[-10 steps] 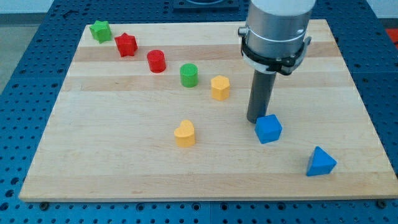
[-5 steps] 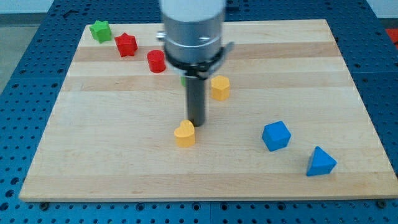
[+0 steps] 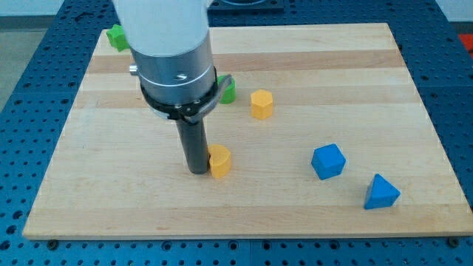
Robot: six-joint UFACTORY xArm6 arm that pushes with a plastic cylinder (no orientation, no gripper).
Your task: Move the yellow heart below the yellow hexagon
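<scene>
A light wooden surface [image 3: 414, 89] fills most of the view, and all around the surface lies a blue base [image 3: 29, 81] dotted with small holes

On the worktop [image 3: 111, 185], my tip [image 3: 197, 171] stands touching the left side of the yellow heart [image 3: 219, 161], which lies near the middle, towards the near edge. The yellow hexagon [image 3: 261, 104] sits farther back and a little to the right of the heart, with a green block [image 3: 228, 91] just to its left, partly hidden behind the arm, and another green block [image 3: 114, 36] at the far left corner. The blue cube [image 3: 328, 161] lies well to the right of the heart, and the blue triangle [image 3: 381, 192] lies nearer and farther right still.
</scene>
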